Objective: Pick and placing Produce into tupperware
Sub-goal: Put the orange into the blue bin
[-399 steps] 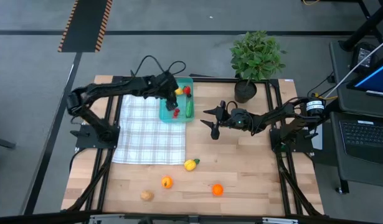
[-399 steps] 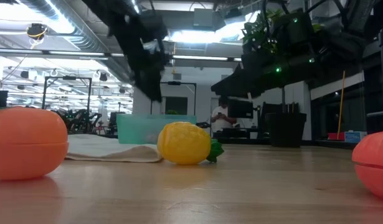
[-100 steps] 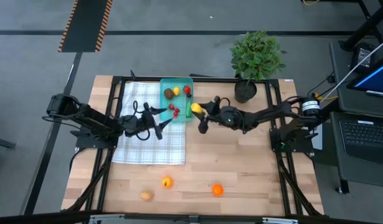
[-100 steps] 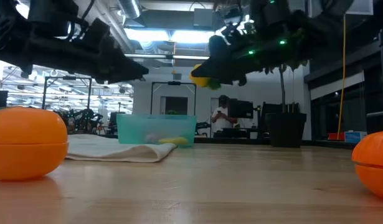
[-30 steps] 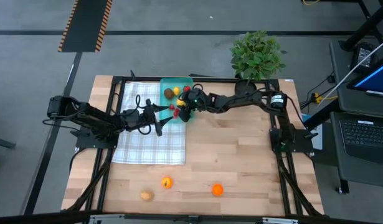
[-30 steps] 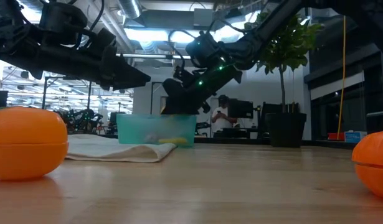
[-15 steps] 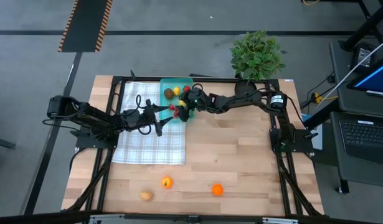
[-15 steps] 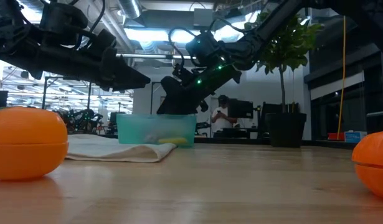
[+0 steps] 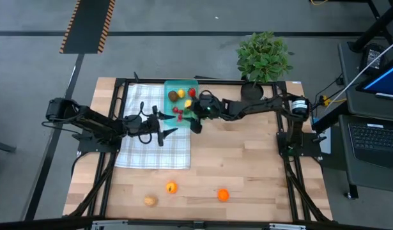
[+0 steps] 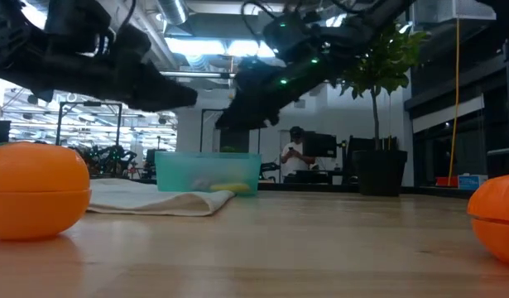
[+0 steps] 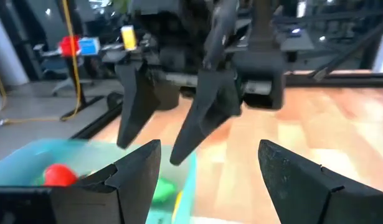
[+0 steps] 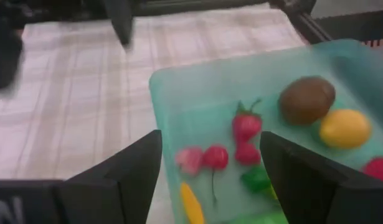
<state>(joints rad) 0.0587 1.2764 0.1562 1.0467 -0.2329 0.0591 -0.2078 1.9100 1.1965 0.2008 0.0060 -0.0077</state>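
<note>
Right end effector [image 9: 195,119] lifted, empty, spread over tupperware [image 9: 181,85] edge.

My two arms and both claws are showing dark, nearly black: my right claw [image 9: 195,122] and my left claw [image 9: 163,128]. The tupperware [image 9: 170,85] is glowing translucent teal. Inside it I am seeing a brown round piece [image 12: 306,99], a yellow one [image 12: 345,127], red strawberry-like pieces [image 12: 245,126], red cherries [image 12: 211,157] and a green piece [image 12: 256,179]. The cloth [image 9: 151,147] is showing white with a grey checked pattern. The table [image 9: 247,172] is showing pale wood grain. On it two orange pieces [image 9: 171,187] [image 9: 223,194] and a tan-brown piece [image 9: 149,200] are lying. The potted plant [image 9: 263,56] is showing green leaves above a black pot [image 9: 251,93].
</note>
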